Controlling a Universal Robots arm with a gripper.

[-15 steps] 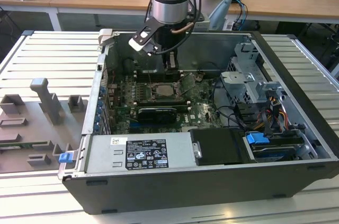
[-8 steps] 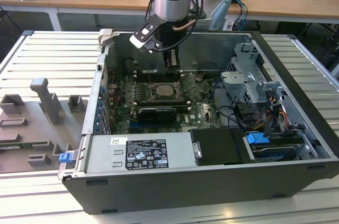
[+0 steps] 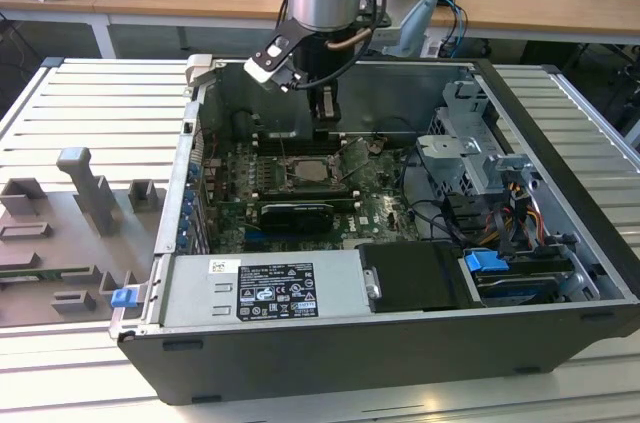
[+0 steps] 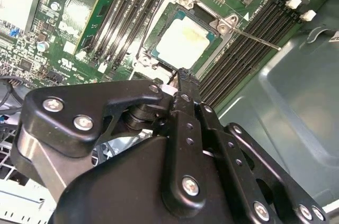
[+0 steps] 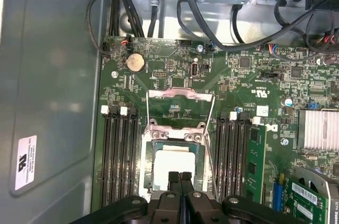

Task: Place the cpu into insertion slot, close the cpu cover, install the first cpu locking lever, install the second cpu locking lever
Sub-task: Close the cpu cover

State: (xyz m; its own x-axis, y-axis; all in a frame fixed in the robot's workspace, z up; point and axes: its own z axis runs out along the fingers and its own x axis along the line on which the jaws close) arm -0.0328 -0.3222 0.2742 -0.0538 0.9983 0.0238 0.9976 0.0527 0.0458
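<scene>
Closure of the cpu cover (image 5: 180, 95) is, we are judging, the step in hand. The cpu (image 5: 174, 161) is already sitting in the insertion slot (image 5: 145, 166), mid-motherboard (image 5: 159, 75) between the memory banks (image 5: 121, 155), and the cover is lying open beyond it. We are seeing the gripper (image 5: 179, 175) hovering just over the chip, fingers pressed together and empty. Contact should go on the frame's free edge, never on the chip face. We are counting one cpu, one slot, one cover, two visible levers (image 4: 257, 39) and two memory banks.

insertion slot (image 5: 176, 144) uncovered, memory slots (image 5: 119, 160) flanking
</scene>
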